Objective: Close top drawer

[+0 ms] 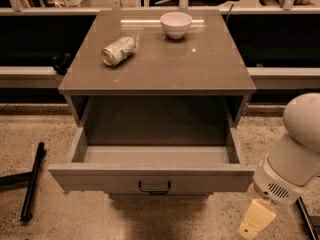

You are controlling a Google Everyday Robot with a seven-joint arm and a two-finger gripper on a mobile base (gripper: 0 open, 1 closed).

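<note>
The top drawer (100,178) stands pulled well out of the cabinet, grey box open to view, with its black handle (154,187) at the centre of the front. The pincer (256,219) hangs low on the right, just off the drawer's right front corner. Whether it is wide or narrow cannot be told. The best move looks like this: swing in to the flat front near the handle, then push straight back and square so the box doesn't skew. The can (119,50) and bowl (176,24) sit up on the counter (200,69), out of the way.
</note>
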